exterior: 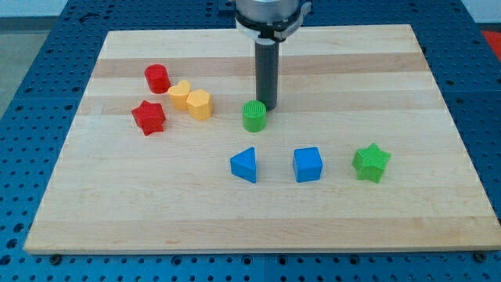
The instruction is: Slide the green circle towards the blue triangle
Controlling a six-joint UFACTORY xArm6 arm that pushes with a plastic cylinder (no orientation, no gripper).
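The green circle (254, 116) sits near the middle of the wooden board (391, 219). The blue triangle (244, 164) lies below it, a little to the view's left. My tip (268, 106) is down on the board just above and to the right of the green circle, touching or almost touching its upper right edge. The dark rod rises from there to the arm's head at the view's top.
A blue cube (308, 164) and a green star (371, 163) lie right of the blue triangle. At the left are a red cylinder (157, 78), a red star (148, 117), a yellow heart (180, 95) and a yellow hexagon-like block (200, 103).
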